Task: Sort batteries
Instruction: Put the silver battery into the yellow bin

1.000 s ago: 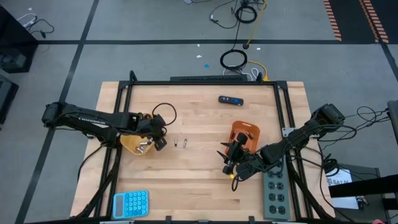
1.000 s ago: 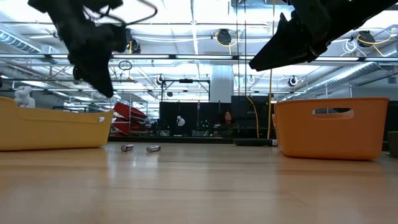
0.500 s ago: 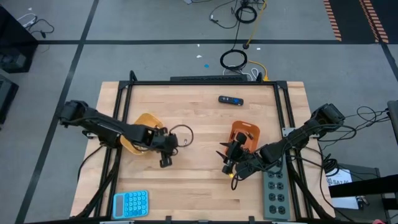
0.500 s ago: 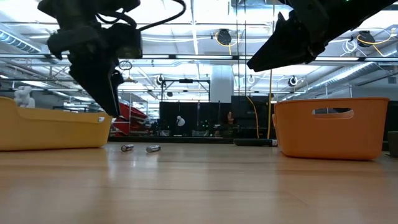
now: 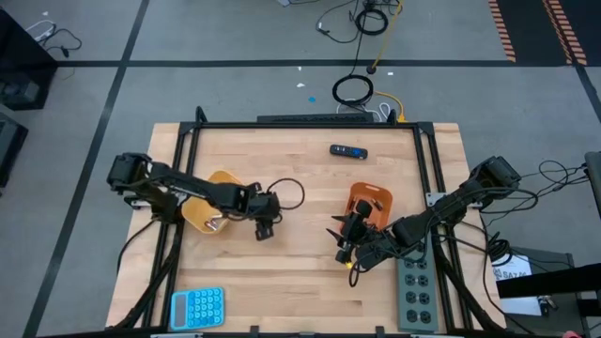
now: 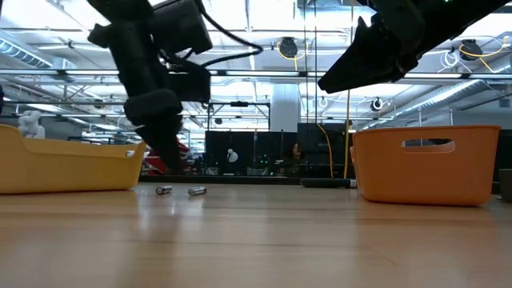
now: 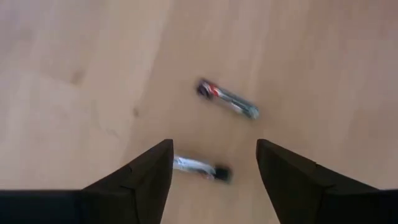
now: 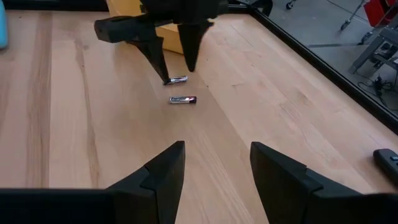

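Two small silvery batteries lie on the wooden table: one (image 7: 198, 168) (image 8: 176, 79) below and between my left gripper's fingers, the other (image 7: 227, 99) (image 8: 183, 99) just beyond it. Both show in the low view (image 6: 164, 190) (image 6: 197, 190). My left gripper (image 5: 266, 226) (image 7: 214, 163) is open and hovers a little above the table over the nearer battery, touching nothing. My right gripper (image 5: 342, 237) (image 8: 214, 165) is open and empty, held up beside the orange tray (image 5: 370, 200). A yellow tray (image 5: 208, 208) stands left of the batteries.
A black-and-blue oblong device (image 5: 348, 150) lies near the table's far edge. A blue calculator (image 5: 197, 307) lies at the near left, and a grey power strip (image 5: 416, 291) lies along the right edge. Something silvery (image 5: 216, 223) lies in the yellow tray. The batteries lie between the trays.
My left gripper has gone from over the yellow tray toward the table's right edge and has come down over the two batteries. The batteries and my right arm have kept still.
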Controlling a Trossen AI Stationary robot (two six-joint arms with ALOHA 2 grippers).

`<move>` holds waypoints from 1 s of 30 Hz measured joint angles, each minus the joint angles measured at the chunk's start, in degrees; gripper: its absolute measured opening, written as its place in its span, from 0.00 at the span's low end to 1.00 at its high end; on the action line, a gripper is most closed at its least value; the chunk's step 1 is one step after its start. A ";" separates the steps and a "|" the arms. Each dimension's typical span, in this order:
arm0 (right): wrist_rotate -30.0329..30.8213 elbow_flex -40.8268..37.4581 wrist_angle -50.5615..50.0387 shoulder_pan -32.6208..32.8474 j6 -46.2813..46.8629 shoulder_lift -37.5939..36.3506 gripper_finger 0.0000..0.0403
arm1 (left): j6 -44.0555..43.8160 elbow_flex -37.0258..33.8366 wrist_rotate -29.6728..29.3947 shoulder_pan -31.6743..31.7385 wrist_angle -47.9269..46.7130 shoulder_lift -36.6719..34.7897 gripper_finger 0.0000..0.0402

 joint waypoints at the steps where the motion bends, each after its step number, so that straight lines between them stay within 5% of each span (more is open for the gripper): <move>1: 0.00 0.00 0.00 0.00 -0.26 0.00 0.43 | 1.56 0.00 0.02 0.51 1.32 0.38 0.60; 8: 0.00 0.00 0.01 0.00 -0.80 0.00 0.43 | 2.40 0.02 4.89 2.68 7.84 1.26 0.62; 30: 0.02 0.00 0.29 0.24 0.71 0.00 0.43 | -0.44 0.00 -1.69 3.30 11.73 7.52 0.63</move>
